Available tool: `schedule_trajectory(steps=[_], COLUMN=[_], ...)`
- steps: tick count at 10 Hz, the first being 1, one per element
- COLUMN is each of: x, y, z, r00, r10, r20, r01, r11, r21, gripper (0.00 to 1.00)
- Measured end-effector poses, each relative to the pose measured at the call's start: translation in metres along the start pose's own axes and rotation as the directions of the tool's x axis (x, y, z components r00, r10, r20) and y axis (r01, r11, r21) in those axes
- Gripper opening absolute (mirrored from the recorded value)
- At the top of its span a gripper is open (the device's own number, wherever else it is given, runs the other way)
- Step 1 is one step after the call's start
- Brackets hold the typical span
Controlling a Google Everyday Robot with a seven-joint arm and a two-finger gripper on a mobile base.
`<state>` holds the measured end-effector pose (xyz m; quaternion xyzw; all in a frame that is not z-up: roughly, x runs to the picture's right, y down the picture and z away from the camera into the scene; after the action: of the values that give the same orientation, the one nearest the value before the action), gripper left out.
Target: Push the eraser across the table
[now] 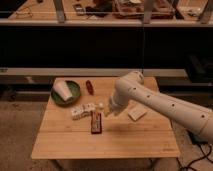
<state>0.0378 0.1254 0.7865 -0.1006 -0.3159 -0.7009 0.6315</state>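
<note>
The eraser [96, 122], a small dark block with a red-brown face, lies on the light-wood table [65, 142] a little left of its middle, long side running front to back. My gripper [106, 111] hangs low over the table at the end of the white arm [150, 100], just right of and behind the eraser's far end. It does not touch the eraser.
A green plate [75, 89] with a tipped white cup [62, 91] sits at the back left. A small red oblong object [89, 87] lies beside it. A row of white blocks [82, 110] lies just behind the eraser. A flat white square pad [136, 113] lies to the right.
</note>
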Motion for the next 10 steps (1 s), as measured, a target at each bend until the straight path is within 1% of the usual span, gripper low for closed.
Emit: schedule_trajectory(steps=[2,3,4,5,6,7,8,10], x=[0.010,0.019,0.025,0.029,0.032,0.033,0.034,0.035], y=[0.012,0.015,0.012,0.006,-0.003,-0.011,-0.017,-0.025], z=[0.016,0.023,0.026,0.033,0.043,0.053,0.061,0.082], r00=[1.000,1.000,1.000,0.996,0.987,0.979,0.974,0.967], r10=[0.012,-0.004,-0.029,-0.086,-0.158,-0.202,-0.228,-0.254], r20=[0.002,-0.006,-0.011,-0.014,-0.010,-0.002,0.001,0.021], r01=[-0.012,0.003,0.027,0.083,0.154,0.199,0.225,0.254], r11=[0.999,0.997,0.994,0.987,0.974,0.965,0.960,0.954], r21=[-0.045,-0.080,-0.102,-0.136,-0.166,-0.172,-0.168,-0.159], gripper=[0.09,0.01,0.00,0.00,0.00,0.00,0.00,0.00])
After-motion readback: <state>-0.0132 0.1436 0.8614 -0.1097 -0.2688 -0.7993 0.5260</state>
